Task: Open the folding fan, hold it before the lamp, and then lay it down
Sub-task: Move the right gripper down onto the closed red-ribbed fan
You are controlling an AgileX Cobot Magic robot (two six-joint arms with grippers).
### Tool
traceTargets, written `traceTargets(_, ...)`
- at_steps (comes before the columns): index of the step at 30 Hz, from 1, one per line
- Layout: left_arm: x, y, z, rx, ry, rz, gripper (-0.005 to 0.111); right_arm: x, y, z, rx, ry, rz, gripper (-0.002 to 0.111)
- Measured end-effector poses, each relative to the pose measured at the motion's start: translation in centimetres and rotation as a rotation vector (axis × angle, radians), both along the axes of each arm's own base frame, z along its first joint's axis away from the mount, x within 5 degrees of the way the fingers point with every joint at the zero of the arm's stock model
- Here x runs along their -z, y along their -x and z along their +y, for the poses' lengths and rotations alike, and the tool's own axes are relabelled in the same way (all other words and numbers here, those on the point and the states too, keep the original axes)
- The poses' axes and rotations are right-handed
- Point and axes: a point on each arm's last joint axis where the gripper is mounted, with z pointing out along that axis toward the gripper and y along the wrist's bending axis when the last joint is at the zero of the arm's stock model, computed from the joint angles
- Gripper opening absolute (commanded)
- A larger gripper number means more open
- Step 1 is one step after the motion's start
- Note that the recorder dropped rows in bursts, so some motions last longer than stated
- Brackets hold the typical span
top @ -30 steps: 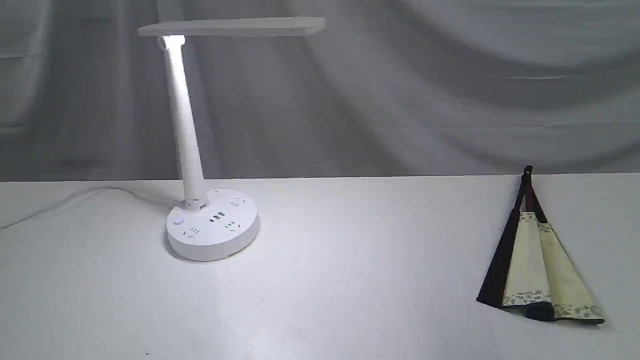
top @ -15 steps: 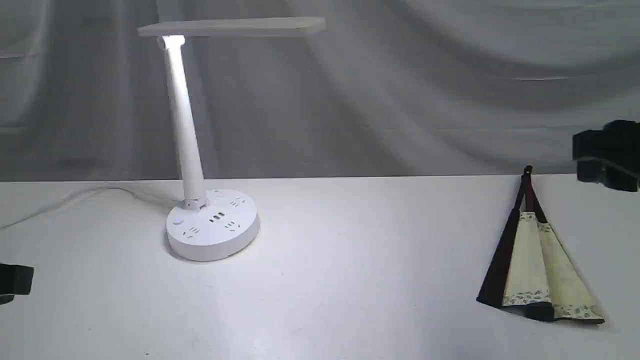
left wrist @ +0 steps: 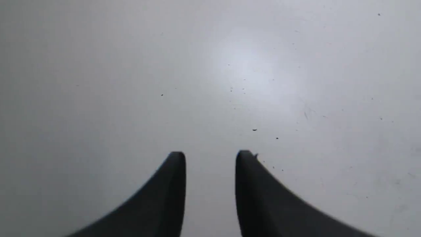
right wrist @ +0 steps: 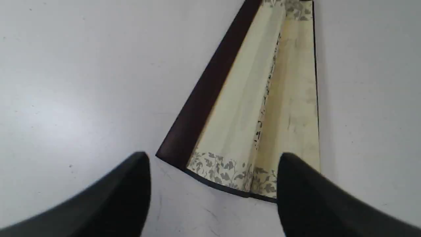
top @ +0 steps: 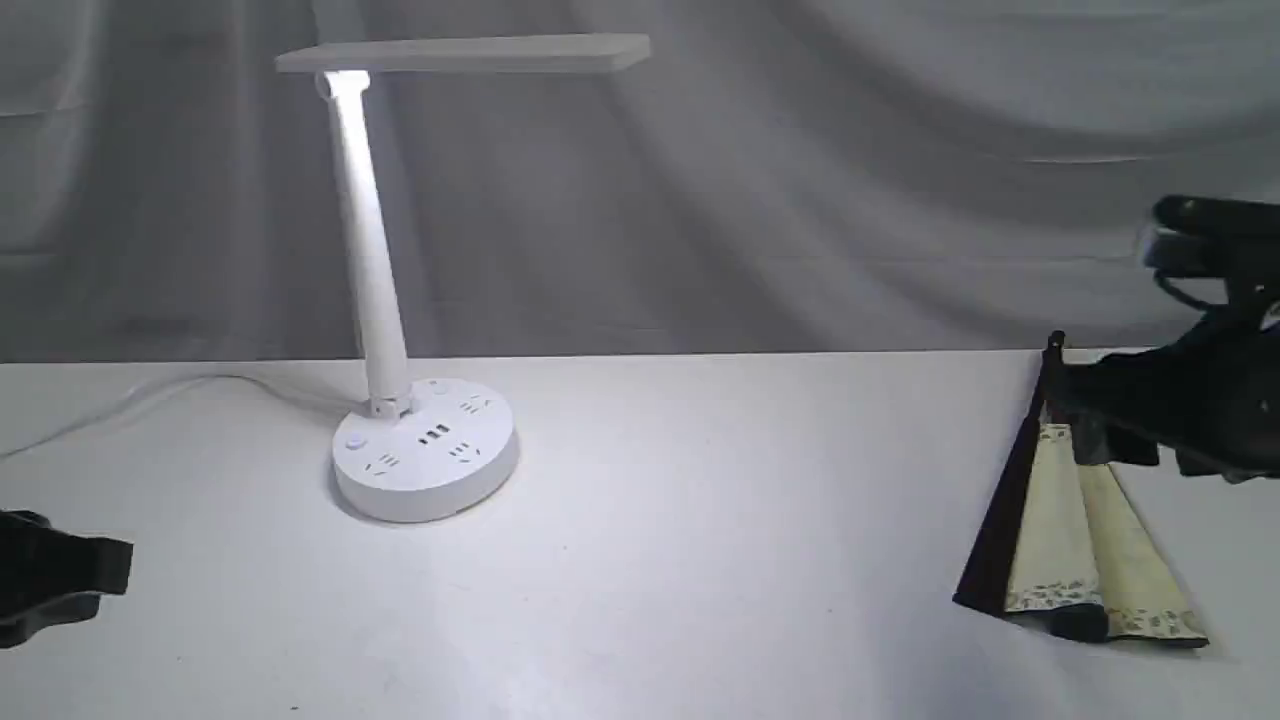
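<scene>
moved: left gripper (top: 62,582) and right gripper (right wrist: 213,157) have come into view, the right over the fan (top: 1062,530).
left gripper: near left, jaws slightly apart, empty.
fan: partly spread, lying on table (top: 700,580), near right.
right gripper: jaws wide, empty.
lamp (top: 425,452): lit, farther back, left.

Lamp standing to the left, fan lying to the right, both on one table.
The lamp (top: 372,300) is standing on the table (top: 700,560) left of the middle and toward the back edge, its head reaching out rightward over the tabletop and its cable (top: 150,390) trailing off to the left. The folding fan (top: 1060,530) is lying well apart at the far right, narrow end pointing back, wide end forward. The right gripper (right wrist: 213,156) is hanging over the fan. The left gripper (left wrist: 210,154) is hovering at the front left edge, well apart from the lamp. A curtain (top: 800,200) is hanging behind the table.
</scene>
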Motion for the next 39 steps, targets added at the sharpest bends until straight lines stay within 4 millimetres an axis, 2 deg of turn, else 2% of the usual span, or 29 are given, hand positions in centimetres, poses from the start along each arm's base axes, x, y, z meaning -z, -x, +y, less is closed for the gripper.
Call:
traceTargets(10,1.7,-0.9,-0.4,0.033,0.032,0.061,0.027,4.7,-1.4,-0.2,-0.001,-0.014,0.117,0.057)
traceTargets(14,1.7,-1.5,-0.5,0.059,0.023,0.097,0.027,5.2,-2.1,-0.3,-0.009,-0.027,0.17,0.061)
traceTargets(18,2.0,-2.0,-0.4,0.06,0.016,0.117,0.027,4.5,-3.5,-0.4,-0.018,-0.032,0.179,0.068)
traceTargets(23,2.9,-2.1,-0.5,0.062,0.021,0.165,0.027,4.5,-4.5,-0.7,-0.027,-0.007,0.155,0.068)
traceTargets(33,3.1,-2.2,-0.6,0.055,0.033,0.171,0.027,8.5,-5.6,-1.0,-0.024,-0.001,0.194,0.067)
traceTargets(39,3.1,-2.2,-0.6,0.053,0.034,0.168,0.027,10.0,-6.0,-1.1,-0.02,0.002,0.192,0.067)
